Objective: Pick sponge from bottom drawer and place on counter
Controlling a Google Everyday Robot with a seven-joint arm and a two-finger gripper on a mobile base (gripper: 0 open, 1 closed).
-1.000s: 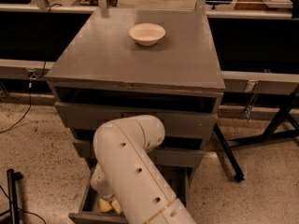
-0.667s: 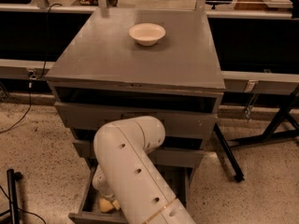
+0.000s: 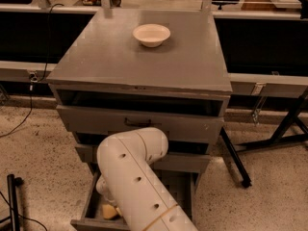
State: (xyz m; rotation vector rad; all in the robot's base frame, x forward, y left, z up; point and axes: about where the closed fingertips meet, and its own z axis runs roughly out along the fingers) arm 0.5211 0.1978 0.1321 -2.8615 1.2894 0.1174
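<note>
Tool: the tool (image 3: 104, 191) sits low inside the lowest grey metal drawer (image 3: 184, 192), at its left side, mostly hidden by the white perforated robot arm (image 3: 137, 177). Whether it is wide or narrow, I cannot tell.
Room: this drawer stands pulled out toward the near side. The arm fills its middle and bare floor shows at the right. 2 upper grey drawers (image 3: 192, 126) overhang its far part.
Sponge: the pale yellow foam sponge (image 3: 109, 211) lies in the drawer's near left corner, just beside the tool. Whether they touch, I cannot tell.
Bench: the flat grey square bench top (image 3: 120, 61) carries 1 round white bowl (image 3: 151, 34) toward its far edge.
</note>
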